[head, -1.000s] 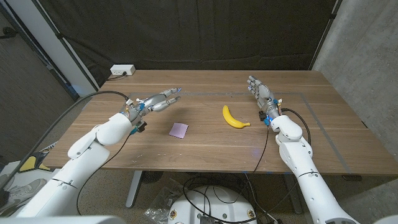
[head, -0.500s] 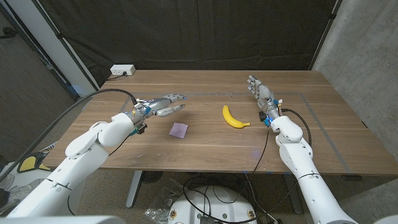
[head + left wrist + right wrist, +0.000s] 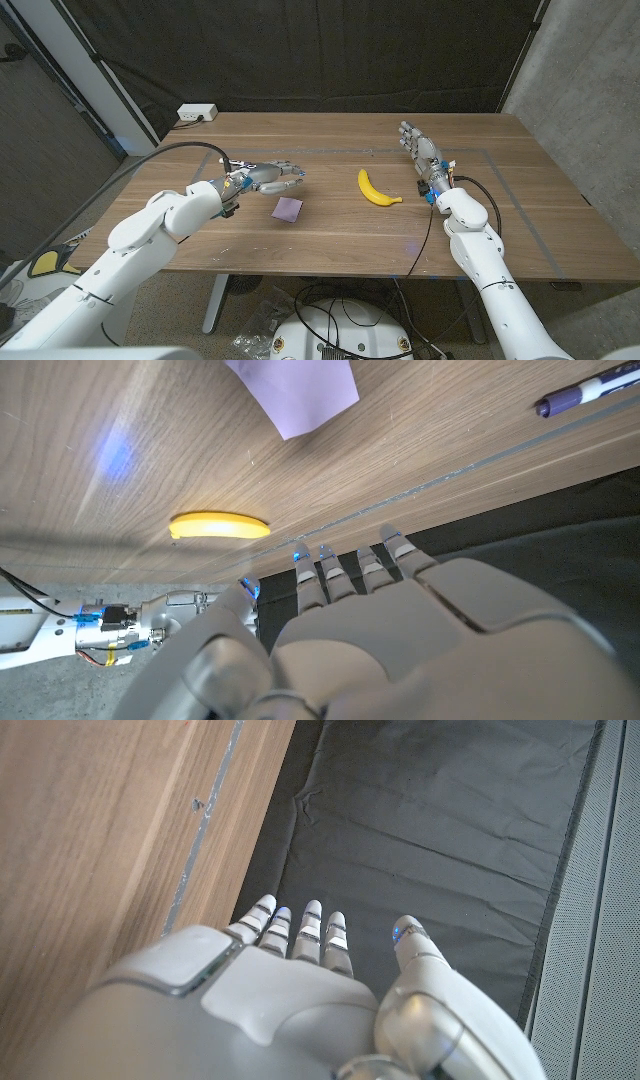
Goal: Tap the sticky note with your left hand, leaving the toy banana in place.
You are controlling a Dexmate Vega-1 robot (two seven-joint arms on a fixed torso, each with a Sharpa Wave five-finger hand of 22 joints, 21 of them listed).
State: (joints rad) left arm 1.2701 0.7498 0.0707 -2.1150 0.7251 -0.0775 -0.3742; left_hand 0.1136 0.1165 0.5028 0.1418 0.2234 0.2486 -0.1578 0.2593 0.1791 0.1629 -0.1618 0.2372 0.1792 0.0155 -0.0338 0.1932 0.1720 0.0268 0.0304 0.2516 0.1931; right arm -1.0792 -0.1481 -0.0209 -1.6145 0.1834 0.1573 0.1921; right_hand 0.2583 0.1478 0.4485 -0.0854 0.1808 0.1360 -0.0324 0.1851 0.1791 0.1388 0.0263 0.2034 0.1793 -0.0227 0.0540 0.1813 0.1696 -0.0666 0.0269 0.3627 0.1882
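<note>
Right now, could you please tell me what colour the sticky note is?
Light purple square paper sticky note; clearest in the left wrist view.

The wooden table (image 3: pixel 330 235) carries a purple sticky note (image 3: pixel 288 208) near its centre, a toy banana (image 3: pixel 375 189) at three o'clock of it, and a white power strip (image 3: pixel 197 113) at its eleven o'clock corner.

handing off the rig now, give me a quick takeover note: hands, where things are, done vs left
Left hand: open, holds nothing, above the table just behind the sticky note, not touching it.
Right hand: open, holds nothing, at the table's right side beyond the banana.
Note lies left of centre; banana lies right of it, well apart.
Done: left hand brought near the note.
Left: lower it onto the note, tap, withdraw. Keep off the banana.
</note>
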